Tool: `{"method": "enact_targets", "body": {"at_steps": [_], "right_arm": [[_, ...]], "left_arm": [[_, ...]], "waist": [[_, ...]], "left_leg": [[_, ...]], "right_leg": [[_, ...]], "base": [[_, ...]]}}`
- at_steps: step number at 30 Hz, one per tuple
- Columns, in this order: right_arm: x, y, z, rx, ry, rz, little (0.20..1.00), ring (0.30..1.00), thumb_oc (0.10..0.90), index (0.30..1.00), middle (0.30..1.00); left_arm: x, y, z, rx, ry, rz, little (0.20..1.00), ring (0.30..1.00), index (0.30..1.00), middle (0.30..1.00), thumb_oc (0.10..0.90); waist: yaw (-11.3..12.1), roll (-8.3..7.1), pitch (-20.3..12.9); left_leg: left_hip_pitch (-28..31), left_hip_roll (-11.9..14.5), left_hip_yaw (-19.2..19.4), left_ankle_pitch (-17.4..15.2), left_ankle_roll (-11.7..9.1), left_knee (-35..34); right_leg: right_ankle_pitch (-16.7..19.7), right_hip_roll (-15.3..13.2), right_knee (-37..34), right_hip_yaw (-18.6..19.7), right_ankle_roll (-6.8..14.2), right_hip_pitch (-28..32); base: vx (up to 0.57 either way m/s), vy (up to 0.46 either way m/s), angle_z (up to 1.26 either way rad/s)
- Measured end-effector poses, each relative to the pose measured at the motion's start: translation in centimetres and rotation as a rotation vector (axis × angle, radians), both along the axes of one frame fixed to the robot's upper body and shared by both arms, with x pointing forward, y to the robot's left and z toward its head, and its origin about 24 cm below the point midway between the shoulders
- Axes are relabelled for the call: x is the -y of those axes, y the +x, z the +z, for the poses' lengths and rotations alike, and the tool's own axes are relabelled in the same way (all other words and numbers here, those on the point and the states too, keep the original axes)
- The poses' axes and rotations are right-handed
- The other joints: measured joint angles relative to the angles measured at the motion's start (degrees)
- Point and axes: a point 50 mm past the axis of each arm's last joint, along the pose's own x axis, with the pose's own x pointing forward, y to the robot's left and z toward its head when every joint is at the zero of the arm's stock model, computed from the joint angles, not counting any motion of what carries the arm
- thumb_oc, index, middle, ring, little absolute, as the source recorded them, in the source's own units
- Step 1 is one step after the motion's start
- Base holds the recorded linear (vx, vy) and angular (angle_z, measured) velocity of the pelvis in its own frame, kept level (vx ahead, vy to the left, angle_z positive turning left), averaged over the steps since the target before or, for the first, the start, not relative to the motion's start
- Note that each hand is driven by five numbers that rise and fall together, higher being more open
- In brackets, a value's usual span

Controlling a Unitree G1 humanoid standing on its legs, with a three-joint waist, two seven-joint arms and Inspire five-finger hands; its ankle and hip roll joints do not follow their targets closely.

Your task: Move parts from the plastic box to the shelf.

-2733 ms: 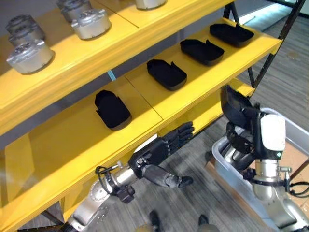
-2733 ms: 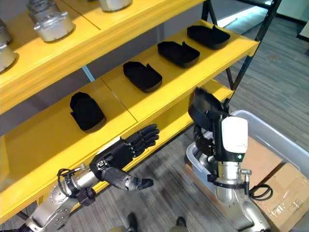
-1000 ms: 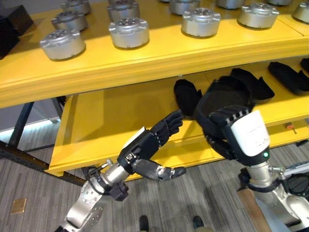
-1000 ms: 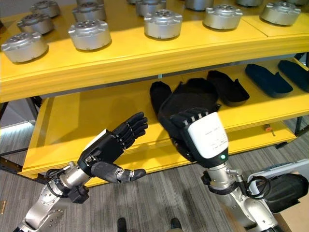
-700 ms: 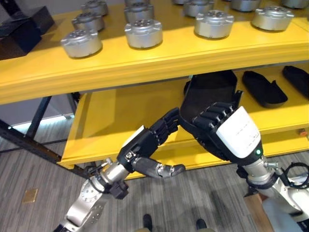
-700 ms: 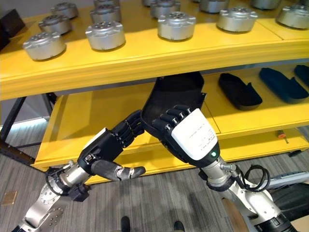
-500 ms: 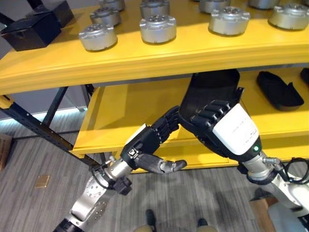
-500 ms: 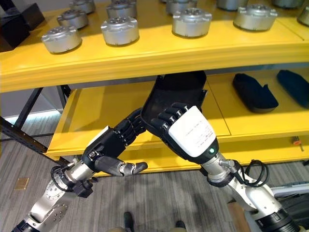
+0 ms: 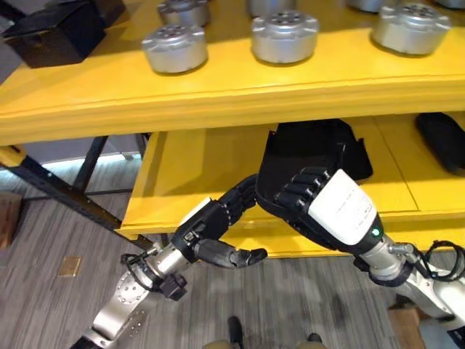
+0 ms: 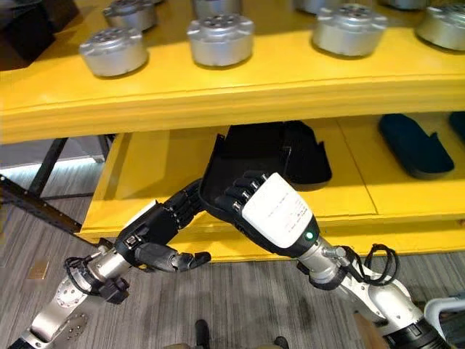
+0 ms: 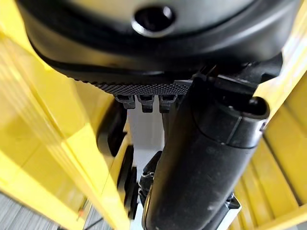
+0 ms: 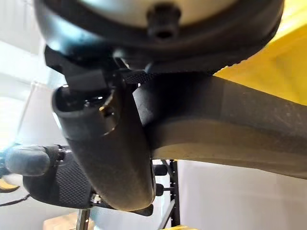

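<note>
The right hand [image 9: 320, 207] has its fingers curled over the near edge of a black tray-shaped part [image 9: 301, 156], clamped on it and holding it over the lower yellow shelf [image 9: 196, 163], under the lip of the upper shelf [image 9: 218, 87]. In the right wrist view the thumb [image 12: 110, 148] presses against the part's dark underside [image 12: 230, 120]. The left hand [image 9: 211, 233] sits just beside the right hand, on its left, with straight fingers reaching up to the part's near corner; they seem to touch it, though the contact is partly hidden. Its thumb [image 9: 232, 256] sticks out below, clear of the part. Beyond the right hand, another black part [image 10: 309, 156] lies on the lower shelf, and further to its right a third [image 10: 416, 153]. Above the hands, round silver metal parts [image 9: 285, 33] stand in a row on the upper shelf, with a black box [image 9: 54, 33] at their left end.
</note>
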Motion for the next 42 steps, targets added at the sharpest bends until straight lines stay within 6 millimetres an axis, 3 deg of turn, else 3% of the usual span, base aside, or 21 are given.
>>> {"method": "enact_targets", "body": {"at_steps": [5,11,13,15,16,18,20,22,26,33,37,42], "right_arm": [[-0.1,0.0,-0.2,-0.008,-0.008,0.002,0.300,0.300,0.400,0.300,0.300],[-0.7,1.2,-1.0,-0.033,-0.032,0.002,0.300,0.300,0.400,0.300,0.300],[-0.6,1.5,-1.5,-0.061,-0.053,-0.021,0.300,0.300,0.400,0.300,0.300],[-0.4,1.7,-2.0,-0.089,-0.074,-0.039,0.300,0.300,0.400,0.300,0.300],[-0.2,1.8,-2.3,-0.104,-0.086,-0.056,0.300,0.300,0.400,0.300,0.300],[0.0,1.9,-2.3,-0.110,-0.096,-0.071,0.300,0.300,0.400,0.300,0.300],[0.7,2.2,-3.0,-0.136,-0.096,-0.091,0.300,0.300,0.400,0.300,0.300],[2.1,3.1,-4.3,-0.182,-0.125,-0.161,0.300,0.300,0.400,0.300,0.300],[2.2,4.0,-6.1,-0.257,-0.185,-0.181,0.300,0.300,0.400,0.300,0.300],[1.4,4.2,-6.7,-0.280,-0.233,-0.160,0.300,0.300,0.400,0.300,0.300],[1.2,4.8,-7.4,-0.295,-0.253,-0.163,0.300,0.300,0.400,0.300,0.300],[2.3,5.5,-8.8,-0.347,-0.282,-0.244,0.300,0.300,0.400,0.300,0.300]], "left_arm": [[-0.5,0.0,0.0,-0.003,0.034,0.006,1.000,1.000,1.000,1.000,0.900],[-0.8,-0.7,-0.8,-0.035,0.035,0.033,1.000,1.000,1.000,1.000,0.900],[-0.7,-0.8,-1.0,-0.027,0.037,0.047,1.000,1.000,1.000,1.000,0.900],[-1.0,-0.6,-0.7,-0.012,0.037,0.062,1.000,1.000,1.000,1.000,0.900],[-1.4,-0.5,-0.4,0.001,0.038,0.078,1.000,1.000,1.000,1.000,0.900],[-1.7,-0.4,-0.1,0.014,0.040,0.094,1.000,1.000,1.000,1.000,0.900],[-1.3,-0.4,-0.3,0.007,0.030,0.077,1.000,1.000,1.000,1.000,0.900],[-1.0,-0.5,-0.2,0.029,0.022,0.048,1.000,1.000,1.000,1.000,0.900],[-0.8,-0.6,-0.4,0.023,0.010,0.043,1.000,1.000,1.000,1.000,0.900],[-0.7,-0.6,-0.3,0.027,0.010,0.029,1.000,1.000,1.000,1.000,0.900],[-0.7,-0.6,-0.3,0.026,0.013,0.014,1.000,1.000,1.000,1.000,0.900],[-0.7,-0.8,-0.6,0.011,0.006,-0.004,1.000,1.000,1.000,1.000,0.900]], "waist": [[1.8,-1.14,0.0],[3.9,-1.97,-0.1],[3.6,-1.52,0.0],[3.5,-1.91,-0.1],[3.5,-2.61,-0.3],[3.4,-3.63,-0.8],[2.5,-2.53,-2.2],[3.5,-1.85,-2.7],[3.5,-1.79,-2.7],[3.5,-1.59,-2.7],[4.6,-1.51,-2.7],[5.9,-1.34,-2.7]], "left_leg": [[0.0,-0.2,-0.9,0.0,0.4,0.0],[-0.1,0.1,0.7,0.0,1.7,0.0],[0.1,1.0,-1.4,-0.4,3.0,-0.1],[-0.1,2.0,-2.9,0.0,2.8,-0.1],[-0.2,2.0,-4.1,0.1,2.8,-0.1],[-0.3,0.7,-4.9,-0.1,2.3,-0.3],[-1.5,0.6,-8.3,0.0,1.9,-0.3],[-2.2,1.3,-8.9,1.2,1.3,-0.1],[-1.1,1.9,-9.0,1.4,-0.1,-0.1],[-0.2,1.8,-9.0,1.2,-0.2,-0.1],[0.0,1.8,-9.2,0.5,-0.7,-0.3],[0.0,1.7,-10.3,0.5,-0.5,-0.3]], "right_leg": [[1.6,0.0,0.3,-2.6,-0.3,0.4],[2.8,-0.7,5.8,-10.5,-1.2,-2.9],[-0.3,0.3,11.6,-8.4,-1.1,-6.0],[-2.2,4.4,7.9,-5.2,-2.7,-6.4],[-1.9,6.8,4.1,-2.2,-3.2,-6.6],[0.7,8.5,0.7,0.4,-4.5,-7.0],[0.8,10.5,-0.5,6.1,-4.4,-5.8],[2.9,11.2,-3.4,5.1,-5.8,-4.6],[3.8,11.7,-5.9,4.0,-6.2,-2.3],[3.6,11.8,-6.0,3.8,-6.0,-1.4],[3.4,11.5,-6.3,3.7,-6.1,-1.2],[3.2,11.5,-6.4,2.5,-6.3,-0.9]], "base": [[0.00,0.164,0.11],[-0.02,0.066,-0.10],[0.04,-0.078,0.27],[0.03,-0.072,0.44],[0.04,-0.091,0.47],[0.06,-0.109,0.56],[0.05,-0.103,0.72],[0.09,-0.123,0.42],[0.05,-0.055,0.01],[0.06,-0.043,0.00],[0.06,-0.065,0.00],[0.04,-0.070,0.12]]}}
